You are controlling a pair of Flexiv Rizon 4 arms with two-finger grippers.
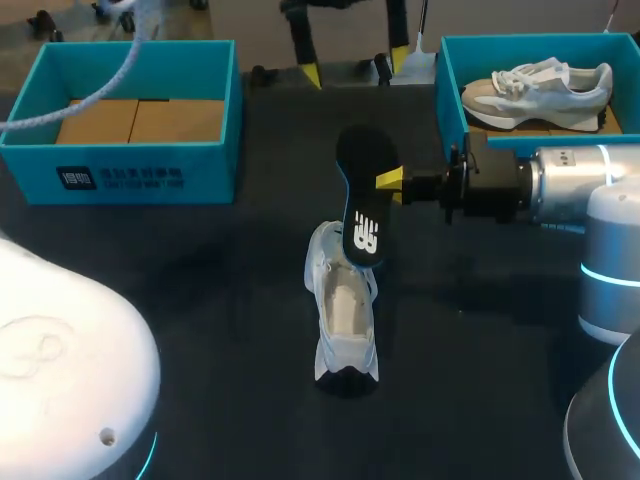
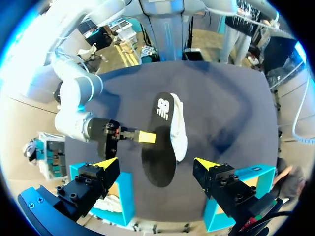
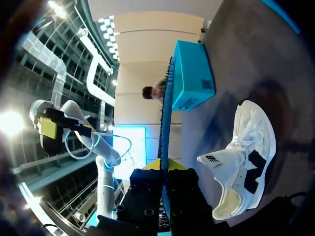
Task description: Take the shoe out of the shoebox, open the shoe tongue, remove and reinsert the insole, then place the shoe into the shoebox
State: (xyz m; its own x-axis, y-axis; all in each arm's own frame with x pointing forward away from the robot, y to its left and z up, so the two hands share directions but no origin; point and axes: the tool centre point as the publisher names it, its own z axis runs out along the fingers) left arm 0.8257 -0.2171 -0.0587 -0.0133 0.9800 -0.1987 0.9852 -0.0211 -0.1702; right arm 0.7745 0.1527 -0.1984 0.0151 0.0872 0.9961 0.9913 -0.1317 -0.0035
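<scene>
right gripper [image 1: 390,181] pinches black insole [image 1: 365,152], white logo [image 1: 365,238] showing, above shoe [image 1: 343,312].

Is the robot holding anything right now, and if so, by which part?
The right end effector pinches the black insole by its side edge, about mid-length. The left end effector holds nothing.

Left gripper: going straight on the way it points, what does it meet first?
Probably the insole, held by the right gripper directly ahead of the open left gripper; the shoe lies just beyond. Depth is unclear.
</scene>
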